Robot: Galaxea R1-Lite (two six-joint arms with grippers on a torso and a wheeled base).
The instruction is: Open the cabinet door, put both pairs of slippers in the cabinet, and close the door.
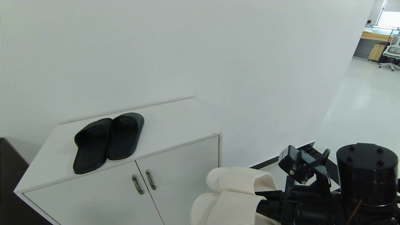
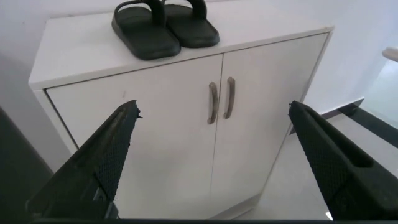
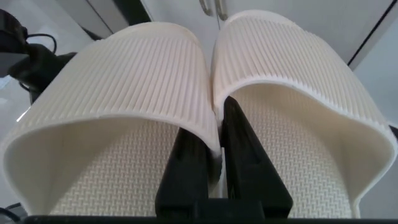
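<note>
A low white two-door cabinet (image 1: 175, 125) (image 2: 161, 130) stands against a plain white wall (image 1: 200, 47); both doors are closed, and their two curved metal handles (image 1: 137, 184) (image 2: 221, 99) sit side by side at the middle seam. On the cabinet's top, toward its left end, lies a pair of black rubber slide slippers (image 1: 107, 140) (image 2: 165, 28), the two touching along their inner edges, heels at the front edge of the top and toes toward the wall. The left gripper (image 2: 212, 107) hangs in front of the doors, level with the handles but apart from them; its jaws are spread wide with nothing between them. Off to the cabinet's right, lower than its top and in front of its right door, the right gripper (image 3: 219, 134) holds a pair of cream ribbed foam slippers (image 1: 234, 193) (image 3: 205, 93) side by side in the air; one black finger (image 3: 186, 168) runs under each ribbed strap, and the jaws are pressed close, pinching the slippers' adjoining inner walls between them. A pale glossy floor (image 1: 359, 106) runs past the cabinet's right side.
</note>
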